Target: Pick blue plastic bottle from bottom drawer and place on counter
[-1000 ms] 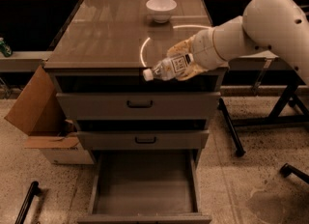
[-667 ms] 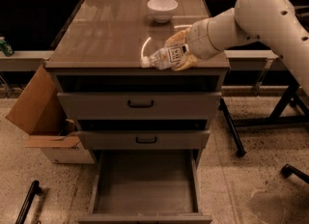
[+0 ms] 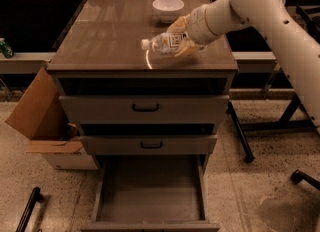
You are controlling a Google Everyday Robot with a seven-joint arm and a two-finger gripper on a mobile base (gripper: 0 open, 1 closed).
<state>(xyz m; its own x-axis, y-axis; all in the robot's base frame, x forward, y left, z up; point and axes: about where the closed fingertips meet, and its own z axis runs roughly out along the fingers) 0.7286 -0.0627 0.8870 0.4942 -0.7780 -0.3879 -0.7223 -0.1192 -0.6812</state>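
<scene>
The blue plastic bottle is a small clear bottle with a white cap pointing left and a pale label with dark print. It lies on its side in my gripper, which is shut on it above the right front part of the counter. The white arm reaches in from the upper right. The bottom drawer stands pulled open below, its flat grey interior bare.
A white bowl stands at the back of the counter. Two shallower drawers with black handles sit partly open above the bottom one. A cardboard box stands left of the cabinet. Black table legs are on the right.
My gripper has carried the bottle from the counter's front edge up and back over the counter top.
</scene>
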